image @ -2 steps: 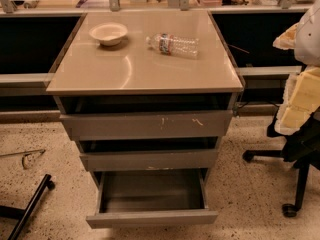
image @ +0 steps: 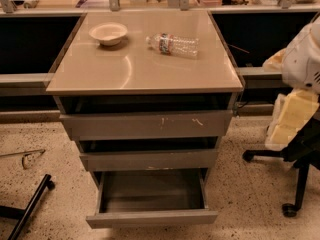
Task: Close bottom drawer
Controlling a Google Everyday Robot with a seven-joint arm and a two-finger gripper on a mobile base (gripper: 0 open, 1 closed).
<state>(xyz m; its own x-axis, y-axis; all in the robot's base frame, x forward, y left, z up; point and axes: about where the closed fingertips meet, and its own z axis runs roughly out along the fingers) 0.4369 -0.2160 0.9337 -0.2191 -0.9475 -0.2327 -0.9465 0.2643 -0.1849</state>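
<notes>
The bottom drawer (image: 151,217) of the tan-topped cabinet (image: 142,66) is pulled far out. Its plain grey front faces me and the dark box inside (image: 151,190) looks empty. The middle drawer front (image: 149,160) and the taller top drawer front with white scratches (image: 147,125) each stand slightly out. My arm's white and cream parts are at the right edge, beside the cabinet and apart from it. The gripper (image: 289,121) is there, level with the upper drawers and well right of the bottom drawer.
A white bowl (image: 108,33) and a plastic bottle lying on its side (image: 173,44) are on the cabinet top. A black office chair base with castors (image: 295,184) stands at the right on the speckled floor. A black bar (image: 30,206) lies at the lower left.
The arm at the right edge has dropped slightly lower. The drawers, bowl and bottle have not moved.
</notes>
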